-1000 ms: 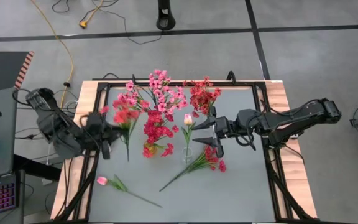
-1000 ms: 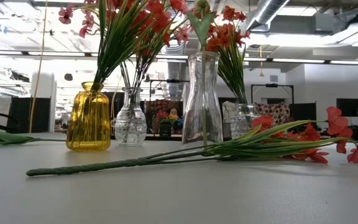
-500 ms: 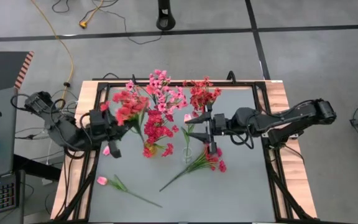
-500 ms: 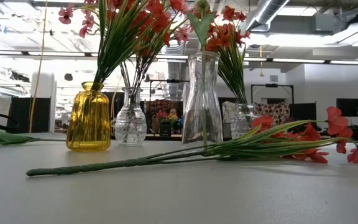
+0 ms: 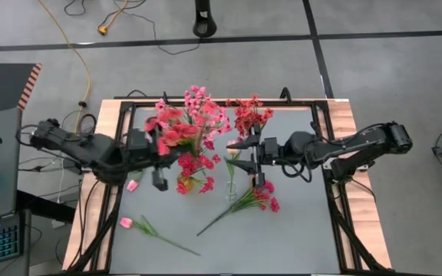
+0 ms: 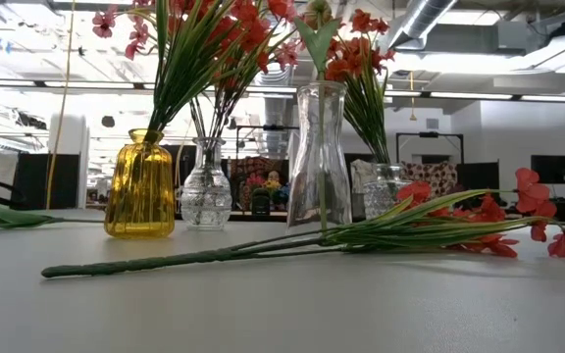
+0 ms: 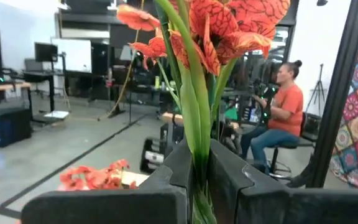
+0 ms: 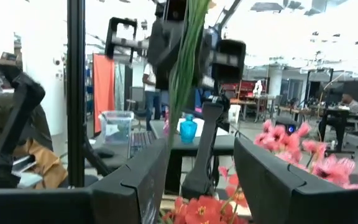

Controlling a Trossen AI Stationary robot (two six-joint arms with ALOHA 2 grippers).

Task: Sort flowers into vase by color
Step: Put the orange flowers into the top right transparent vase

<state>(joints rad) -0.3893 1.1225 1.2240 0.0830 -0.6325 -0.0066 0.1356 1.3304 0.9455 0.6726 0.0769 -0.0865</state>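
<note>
The left gripper (image 5: 158,159) is clenched on a red sprig (image 5: 173,136); the left wrist view shows the green stem (image 7: 199,149) pinched between its two dark fingers (image 7: 229,180), with the orange-red blossoms standing above them. Compared with one second ago, this gripper has travelled from the left border of the bench (image 5: 298,230) toward the middle, and the sprig has gone with it. The blossoms are now over the group of vases, just in front of the gripper, beside the magenta bunch (image 5: 204,107) and above the darker red bunch (image 5: 194,162).

The right gripper (image 5: 257,159) has also come a little nearer to the centre. Its fingers stand apart and hold nothing, high above the bench, near the pale tulip bud (image 5: 232,146) in the clear vase. In its wrist view the held stem and the left gripper are seen straight ahead, between its spread fingers.

I judge that this sprig is on the way to a vase of its colour, and that the right arm waits close by, perhaps to guide the stem. Three flowers are not yet sorted: a red sprig (image 5: 244,201) lies on the bench just in front of the right gripper, a pink bud (image 5: 132,185) lies near the left gripper, and a pink tulip (image 5: 126,222) lies further off, toward the front of the bench.
</note>
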